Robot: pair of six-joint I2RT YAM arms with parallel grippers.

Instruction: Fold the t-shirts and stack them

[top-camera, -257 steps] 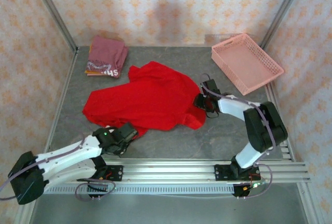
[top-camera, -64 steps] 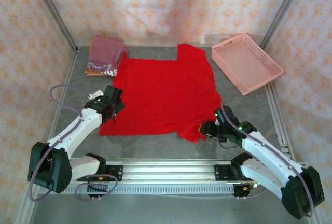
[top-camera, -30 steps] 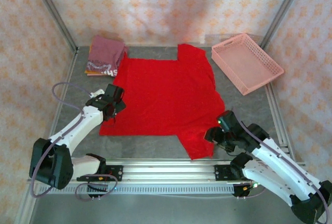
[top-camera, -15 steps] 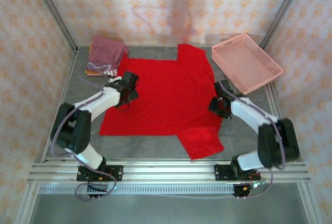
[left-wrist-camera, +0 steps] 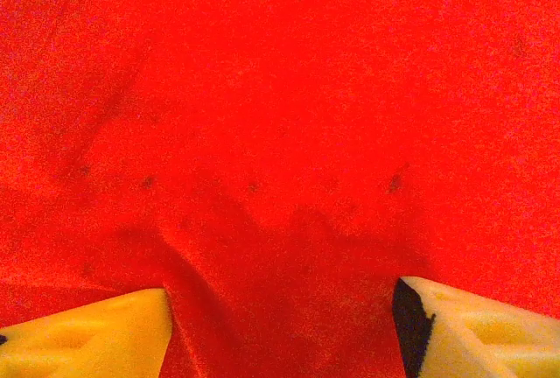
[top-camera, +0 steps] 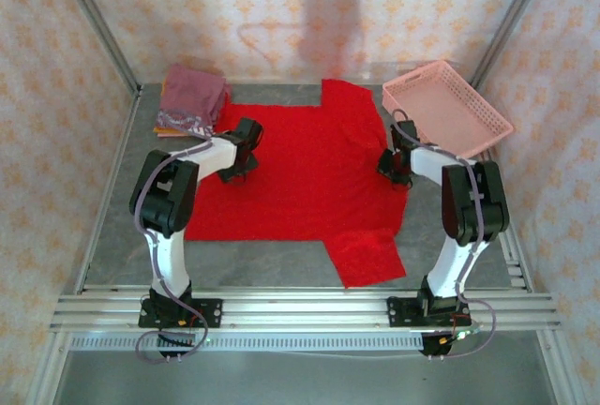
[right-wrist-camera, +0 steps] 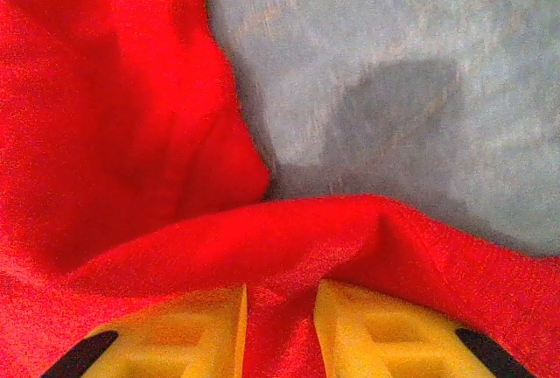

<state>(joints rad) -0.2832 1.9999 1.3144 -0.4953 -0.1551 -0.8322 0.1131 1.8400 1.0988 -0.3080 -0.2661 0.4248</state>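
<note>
Progress: at least two tees folded, red one flat and unfolded

Red t-shirt (top-camera: 309, 180) lies spread across the middle of the desk (top-camera: 281, 269), no fold made yet. Maroon-pink t-shirt (top-camera: 192, 96) sits folded at the far left corner. Left fingers (top-camera: 246, 154) rest released on the cloth, while right fingers (top-camera: 397, 163) are clenched on a ridge at its right edge.

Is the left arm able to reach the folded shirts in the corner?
Probably yes. The left gripper sits open on the red t-shirt, close beside the folded shirts, with nothing between them.
</note>
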